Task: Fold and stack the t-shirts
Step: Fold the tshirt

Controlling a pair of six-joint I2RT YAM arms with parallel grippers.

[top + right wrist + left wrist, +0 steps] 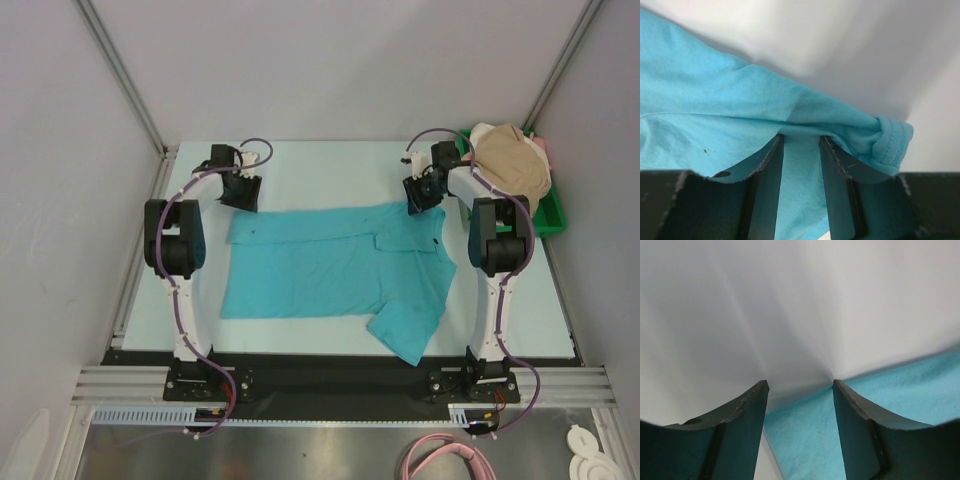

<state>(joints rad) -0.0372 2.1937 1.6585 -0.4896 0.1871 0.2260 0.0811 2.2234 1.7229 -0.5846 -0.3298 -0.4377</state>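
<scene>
Teal t-shirt point(320, 265) flat on the surface point(320, 165): soft, light, floppy. Left gripper point(800, 385) wide at its 10 o'clock corner, right gripper point(801, 137) narrowly parted over cloth at 1 o'clock. Probably best pinched there.

No text, label, brand name, number or sign could be read in any of the three views
</scene>
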